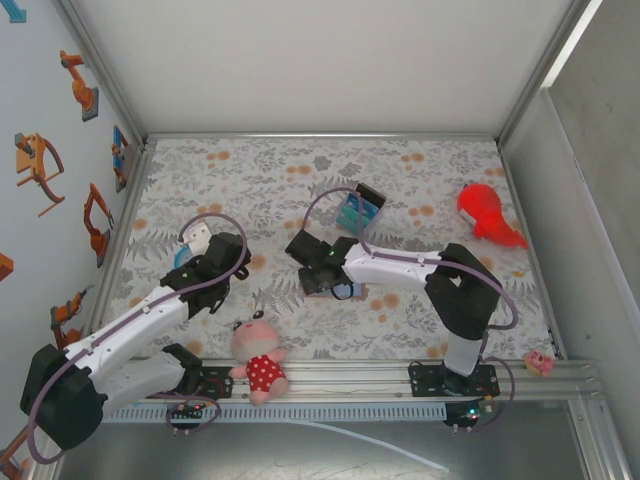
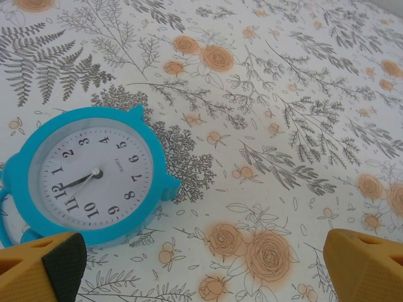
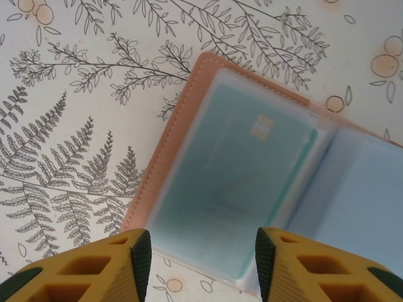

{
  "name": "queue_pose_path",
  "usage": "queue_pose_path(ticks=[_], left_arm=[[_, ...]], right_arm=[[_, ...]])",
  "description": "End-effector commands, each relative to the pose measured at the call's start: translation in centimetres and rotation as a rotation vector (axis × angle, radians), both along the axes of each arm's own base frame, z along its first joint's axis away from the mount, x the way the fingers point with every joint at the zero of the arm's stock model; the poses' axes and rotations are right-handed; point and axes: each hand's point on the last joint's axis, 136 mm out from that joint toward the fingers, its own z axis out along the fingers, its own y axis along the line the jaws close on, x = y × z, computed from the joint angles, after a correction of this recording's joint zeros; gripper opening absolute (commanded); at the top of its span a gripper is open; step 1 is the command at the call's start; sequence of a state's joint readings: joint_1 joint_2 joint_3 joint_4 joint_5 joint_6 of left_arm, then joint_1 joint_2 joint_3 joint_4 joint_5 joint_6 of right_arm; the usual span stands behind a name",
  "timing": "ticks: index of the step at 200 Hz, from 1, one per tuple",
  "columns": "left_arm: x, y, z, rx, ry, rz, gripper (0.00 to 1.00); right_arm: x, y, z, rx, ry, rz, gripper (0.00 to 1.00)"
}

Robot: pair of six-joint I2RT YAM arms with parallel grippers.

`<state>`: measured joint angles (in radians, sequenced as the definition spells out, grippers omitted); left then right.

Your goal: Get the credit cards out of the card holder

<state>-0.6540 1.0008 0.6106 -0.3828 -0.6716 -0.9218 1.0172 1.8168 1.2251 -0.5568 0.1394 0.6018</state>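
The card holder (image 3: 189, 126) lies open like a book on the flowered tablecloth, pinkish-tan at the rim with clear sleeves inside. A pale teal credit card (image 3: 239, 182) with a gold chip sits in the left sleeve. My right gripper (image 3: 203, 261) hovers just above the holder's near edge, open, with nothing between its yellow fingers (image 3: 135, 258). From above, the right gripper (image 1: 330, 280) covers most of the card holder (image 1: 356, 292). My left gripper (image 2: 204, 264) is open over bare cloth, far to the left of the holder.
A blue round alarm clock (image 2: 88, 176) lies beside my left gripper (image 1: 205, 250). A black, blue and teal striped block (image 1: 360, 208) stands behind the holder. A red toy (image 1: 487, 213) lies at the back right, a plush doll (image 1: 258, 355) at the front edge.
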Motion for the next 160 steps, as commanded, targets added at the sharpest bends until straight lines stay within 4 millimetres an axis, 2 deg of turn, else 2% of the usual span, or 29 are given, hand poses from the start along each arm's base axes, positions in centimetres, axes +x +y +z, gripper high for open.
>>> queue_pose_path(ticks=[1,63,160], left_arm=[[-0.7,1.5,-0.3,0.022,-0.001,0.054,0.97],[-1.2,2.4,-0.4,0.056,0.014,0.071,0.97],[-1.3,2.8,-0.5,0.074,0.035,0.084,0.97]], right_arm=[[0.1,0.7,0.1,0.0,0.005,0.016,0.47],[0.2,1.4,-1.2,-0.027,0.032,0.031,0.46],[-0.3,0.3,-2.8,-0.075,0.052,0.031,0.51]])
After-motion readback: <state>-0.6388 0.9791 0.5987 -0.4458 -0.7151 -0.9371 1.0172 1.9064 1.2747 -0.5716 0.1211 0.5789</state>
